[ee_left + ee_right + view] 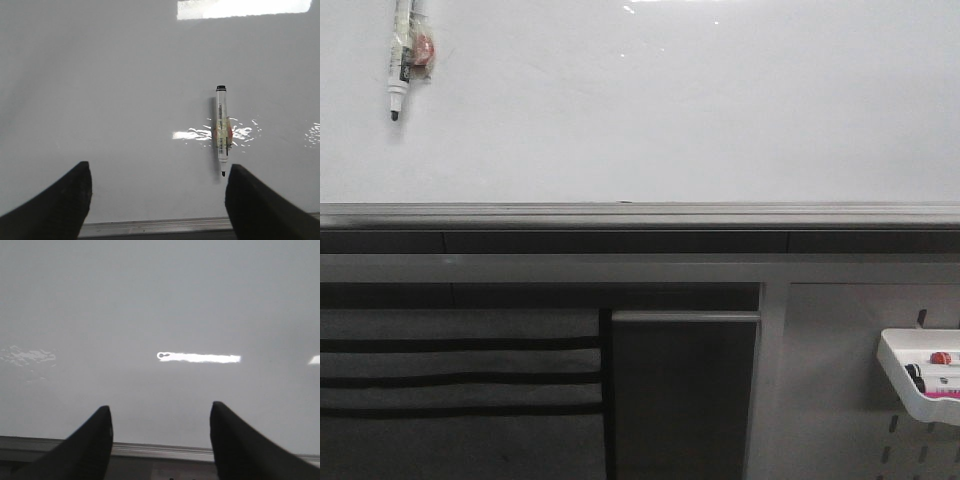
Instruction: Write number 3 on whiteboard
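The whiteboard (680, 110) fills the upper half of the front view, glossy white, with a grey rail along its lower edge. I see no number 3 on it in any view. A white marker (400, 60) with a black tip pointing down hangs on the board at its upper left; it also shows in the left wrist view (222, 131). My left gripper (159, 172) is open and empty, facing the board near the rail, with the marker above its right finger. My right gripper (160, 412) is open and empty, facing bare board (160, 305). Neither gripper shows in the front view.
The grey rail (640, 215) runs under the board, with dark and grey panels below it. A small white tray (923, 378) with markers hangs on a pegboard at the lower right. Light glare marks the board (200, 358).
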`<state>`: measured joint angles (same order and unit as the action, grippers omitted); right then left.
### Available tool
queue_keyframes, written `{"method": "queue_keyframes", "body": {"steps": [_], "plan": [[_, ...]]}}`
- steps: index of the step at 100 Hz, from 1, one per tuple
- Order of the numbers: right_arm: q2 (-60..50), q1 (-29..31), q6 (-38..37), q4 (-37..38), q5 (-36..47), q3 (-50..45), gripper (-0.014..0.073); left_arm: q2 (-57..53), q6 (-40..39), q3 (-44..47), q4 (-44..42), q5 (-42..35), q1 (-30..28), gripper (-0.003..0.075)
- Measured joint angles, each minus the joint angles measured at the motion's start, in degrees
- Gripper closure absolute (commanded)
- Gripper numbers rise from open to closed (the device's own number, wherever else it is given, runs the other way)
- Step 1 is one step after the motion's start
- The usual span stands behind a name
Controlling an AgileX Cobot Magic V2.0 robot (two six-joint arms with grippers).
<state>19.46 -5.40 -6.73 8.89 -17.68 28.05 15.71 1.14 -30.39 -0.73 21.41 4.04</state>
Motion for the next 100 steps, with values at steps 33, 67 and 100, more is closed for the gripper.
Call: {"method": "queue_keyframes", "body": {"steps": [33, 67, 100], "plan": [[0.0, 0.0, 0.0, 0.0, -1.5, 0.0, 0.0203, 0.5, 0.0, 0.0, 0.7, 0.0, 0.0, 0.0320], [3.2, -0.3, 0.6, -0.4, -7.7, 3.4, 0.0155, 12.1, 8.7, -3.9, 8.7, 3.4, 1.8, 0.0379], [8.9, -1.1, 1.1, -1.5, -7.8, 5.6, 0.0116, 33.5, 12.8, -8.5, 12.1, -2.5, 9.8, 0.0387]]}}
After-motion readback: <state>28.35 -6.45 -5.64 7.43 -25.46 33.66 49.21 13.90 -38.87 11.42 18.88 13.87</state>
